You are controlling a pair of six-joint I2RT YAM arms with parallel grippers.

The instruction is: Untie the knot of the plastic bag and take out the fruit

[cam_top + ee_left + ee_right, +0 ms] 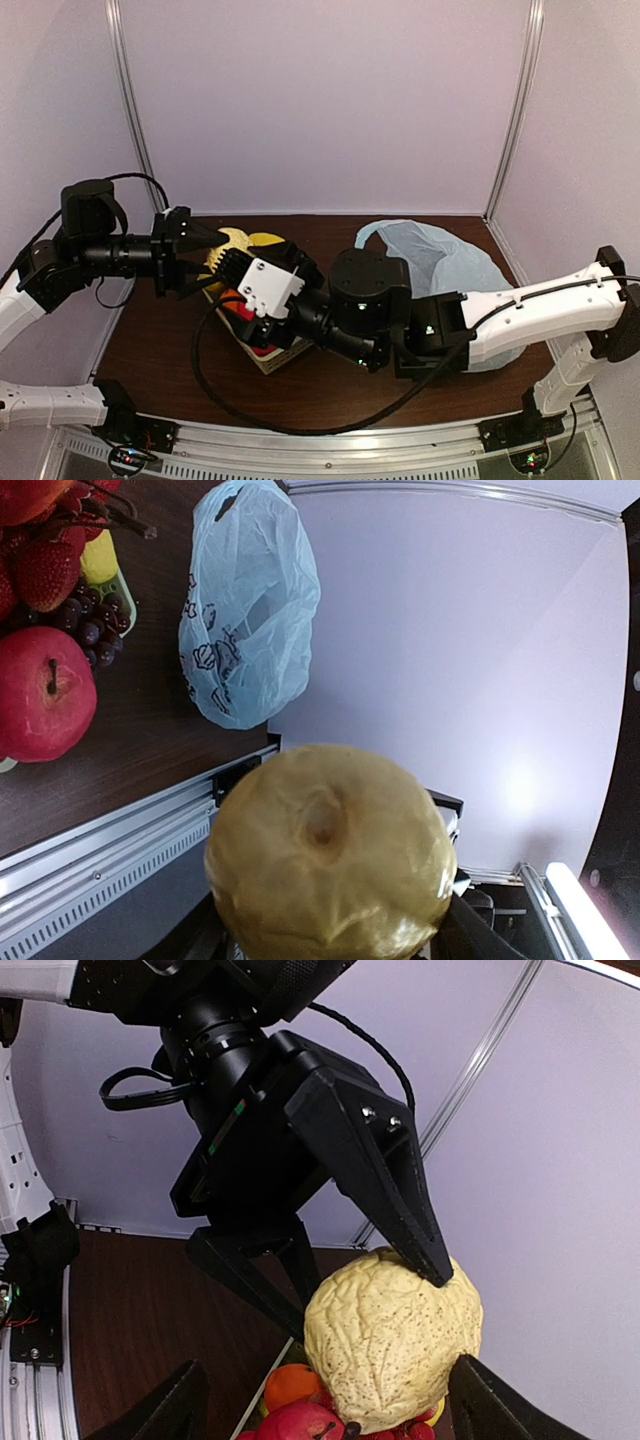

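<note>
Two claws meet over the basket (pixel 272 360): the left claw (pixel 372 1290) pinches the lumpy lemon (pixel 395 1355), seemingly to add it to the fruit (pixel 40 695) there, the right claw (pixel 330 1365) is closing around it too, and the bag (pixel 440 255) lies slack on the bench (pixel 160 340) behind.

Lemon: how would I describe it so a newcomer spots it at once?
Left of the blue bag stands a fruit basket. Over it the left tool grips the lemon: pale yellow, lumpy and speckled, unlike the smooth red apple and orange beneath.
</note>
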